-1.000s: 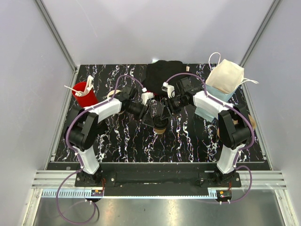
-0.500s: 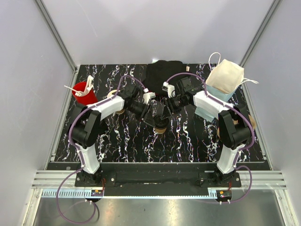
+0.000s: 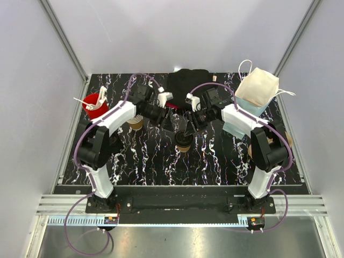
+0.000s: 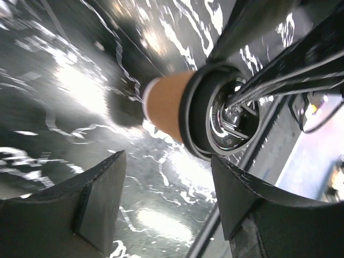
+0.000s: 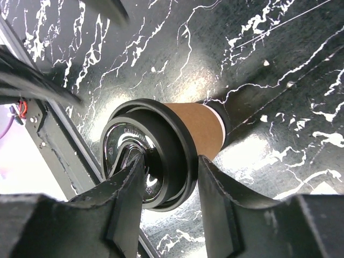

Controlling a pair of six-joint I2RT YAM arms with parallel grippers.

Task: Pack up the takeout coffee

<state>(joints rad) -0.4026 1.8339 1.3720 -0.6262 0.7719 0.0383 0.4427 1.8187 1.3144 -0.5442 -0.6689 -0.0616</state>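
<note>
At takeout coffee [image 5: 196, 129] rim, right claw [image 5: 171, 166] clamped

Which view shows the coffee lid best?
Right wrist. The lid fills the middle of the frame, with its raised lettering and its rim seated on the cup both clear. The left wrist view shows the lid at an angle and partly blocked. The top view shows it only as a small dark disc.

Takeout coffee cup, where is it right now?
In the top view the takeout coffee cup stands mid-table between the arms, the right gripper straddling its lid's rim; the left gripper is open just off its left side.
</note>
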